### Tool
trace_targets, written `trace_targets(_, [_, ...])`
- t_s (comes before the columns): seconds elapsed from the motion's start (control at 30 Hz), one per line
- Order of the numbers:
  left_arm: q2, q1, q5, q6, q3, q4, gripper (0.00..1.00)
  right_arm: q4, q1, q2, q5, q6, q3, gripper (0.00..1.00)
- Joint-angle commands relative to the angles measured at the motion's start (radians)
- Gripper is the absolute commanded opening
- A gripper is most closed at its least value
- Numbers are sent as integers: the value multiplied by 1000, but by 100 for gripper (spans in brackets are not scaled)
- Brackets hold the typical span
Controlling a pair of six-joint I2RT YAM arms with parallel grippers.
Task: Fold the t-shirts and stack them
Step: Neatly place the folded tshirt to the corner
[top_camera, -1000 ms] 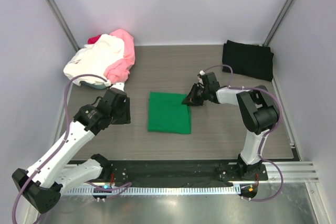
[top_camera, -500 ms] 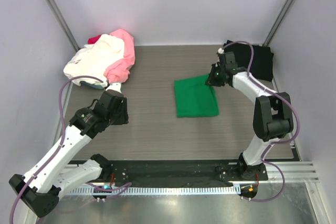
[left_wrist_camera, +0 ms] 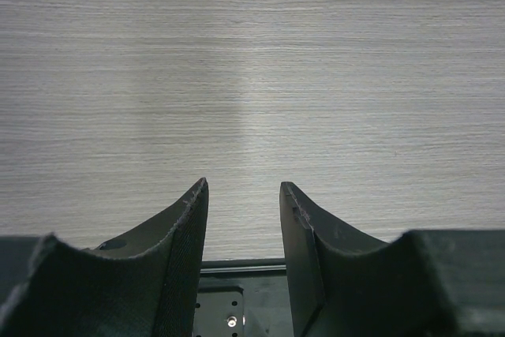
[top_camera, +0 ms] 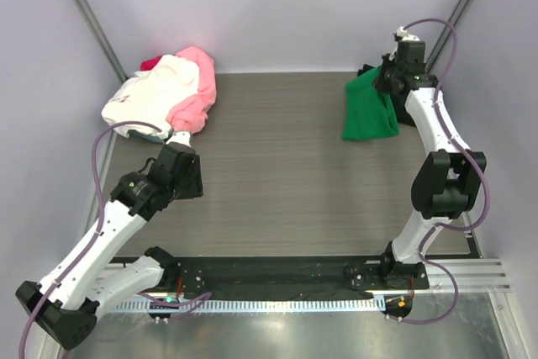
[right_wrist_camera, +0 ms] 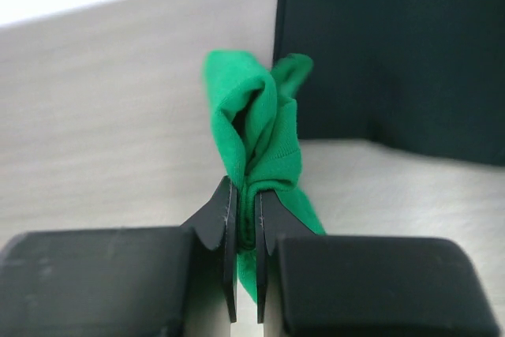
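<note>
top view: the right gripper [top_camera: 388, 83] is clenched on the green shirt [top_camera: 368, 115], which hangs folded from it at the far right corner of the bench [top_camera: 277, 191]. whether its lower edge touches the wood i cannot tell. the pile [top_camera: 168, 94] of pink, cream and red shirts lies crumpled at the far left corner, well apart. no bin or tray shows — only the bench carries the cloth.

left wrist: the left gripper [left_wrist_camera: 243, 195] is released, jaws apart over bare wood with nothing between them.

right wrist: the jaws pinch a bunched ridge of green, several layers thick. the black shirt [right_wrist_camera: 394, 53] lies flat just beyond it, to the right.

the cloth looks light, soft and limp, likely to sag and slide open wherever it is unsupported. a hold through all layers at a folded edge or corner seems best — then a slow lay-down onto the black shirt to keep the fold. the pile probably wants one shirt drawn out by a shoulder or collar.
</note>
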Motion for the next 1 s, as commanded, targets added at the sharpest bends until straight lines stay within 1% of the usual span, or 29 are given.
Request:
trace_targets(0.0, [-2, 8, -23, -3, -3, 41, 43, 23, -35, 40, -48, -74, 124, 1])
trace_targets(0.2, [1, 35, -25, -4, -5, 44, 41, 12, -74, 115, -120, -115, 277, 1])
trace_targets(0.3, [11, 54, -20, -3, -5, 44, 40, 4, -74, 147, -132, -131, 349, 1])
trace_targets(0.57, [14, 59, -32, -7, -5, 43, 40, 4, -88, 221, -143, -109, 502, 1])
trace_targets(0.8, [23, 60, -34, -9, -5, 38, 39, 0, -117, 273, -146, -94, 559, 1])
trace_targets(0.97, [28, 60, -39, -12, -6, 40, 39, 17, -150, 340, -183, -71, 604, 1])
